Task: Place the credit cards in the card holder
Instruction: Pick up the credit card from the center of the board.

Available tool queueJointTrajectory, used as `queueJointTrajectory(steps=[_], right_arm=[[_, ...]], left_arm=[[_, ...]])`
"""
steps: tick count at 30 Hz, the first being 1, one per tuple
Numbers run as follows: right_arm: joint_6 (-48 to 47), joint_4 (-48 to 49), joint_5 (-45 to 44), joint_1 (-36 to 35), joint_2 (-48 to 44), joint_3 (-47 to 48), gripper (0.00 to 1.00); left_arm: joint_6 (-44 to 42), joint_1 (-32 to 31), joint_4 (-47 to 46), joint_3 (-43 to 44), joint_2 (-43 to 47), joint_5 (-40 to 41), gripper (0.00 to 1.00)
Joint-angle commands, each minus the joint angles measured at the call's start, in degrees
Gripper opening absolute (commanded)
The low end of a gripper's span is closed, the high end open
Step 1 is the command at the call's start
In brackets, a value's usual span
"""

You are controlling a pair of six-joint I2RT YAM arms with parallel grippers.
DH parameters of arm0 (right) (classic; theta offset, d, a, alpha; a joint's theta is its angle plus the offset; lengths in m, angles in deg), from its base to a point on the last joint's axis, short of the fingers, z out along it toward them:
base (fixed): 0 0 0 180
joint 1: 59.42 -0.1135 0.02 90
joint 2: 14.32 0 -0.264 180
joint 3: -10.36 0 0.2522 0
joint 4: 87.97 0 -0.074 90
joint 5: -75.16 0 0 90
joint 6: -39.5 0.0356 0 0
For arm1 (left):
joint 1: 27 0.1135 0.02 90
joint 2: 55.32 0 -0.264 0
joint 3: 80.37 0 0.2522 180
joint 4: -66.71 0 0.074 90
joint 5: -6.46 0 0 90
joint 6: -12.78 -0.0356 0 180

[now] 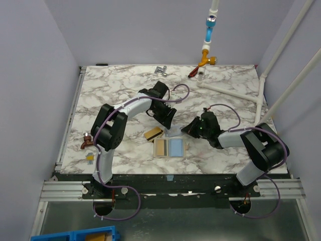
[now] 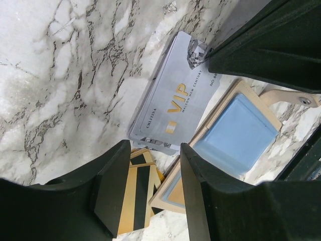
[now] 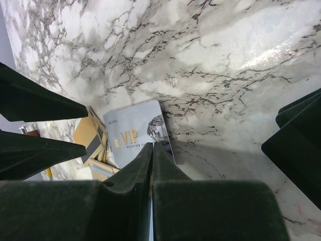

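Observation:
The card holder (image 1: 169, 148) lies open on the marble table, showing a tan and a pale blue pocket (image 2: 235, 133). Beside it is a small stack of grey-blue credit cards (image 2: 173, 100) with "VIP" on the top one. Gold cards with a dark stripe (image 2: 135, 191) lie fanned next to them. My right gripper (image 3: 152, 150) is shut over the face of the top grey card (image 3: 133, 133), near its diamond corner. My left gripper (image 2: 150, 186) hovers open above the gold cards and the holder's edge, with nothing between its fingers.
A blue and orange valve (image 1: 208, 40) hangs on white pipes (image 1: 235, 90) at the back right. A small metal part (image 1: 160, 70) lies at the back. A red-brown object (image 1: 86, 140) and a yellow one (image 1: 89, 158) sit at the left edge.

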Motion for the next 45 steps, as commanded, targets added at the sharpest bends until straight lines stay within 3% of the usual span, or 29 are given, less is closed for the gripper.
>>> queueJointTrajectory(steps=[1,19,38,45], right_arm=[[0.1,-1.6,-3.2,0.6,-0.5,-2.3,0.06],[0.4,-1.8,-2.8,1.1,-1.6,-3.1,0.05],[0.7,-3.0,-3.3,1.3,-0.4,-3.3,0.01],[0.7,-3.4,-3.0,1.4,0.1,-3.0,0.01]], left_arm=[[0.6,0.0,-1.1,-1.0,2.1,0.5,0.46],[0.8,-0.9,-1.2,-0.5,2.1,0.8,0.46],[5.6,-1.0,1.4,3.5,-1.6,-5.0,0.46],[8.5,-0.5,-0.7,0.0,0.6,-3.6,0.46]])
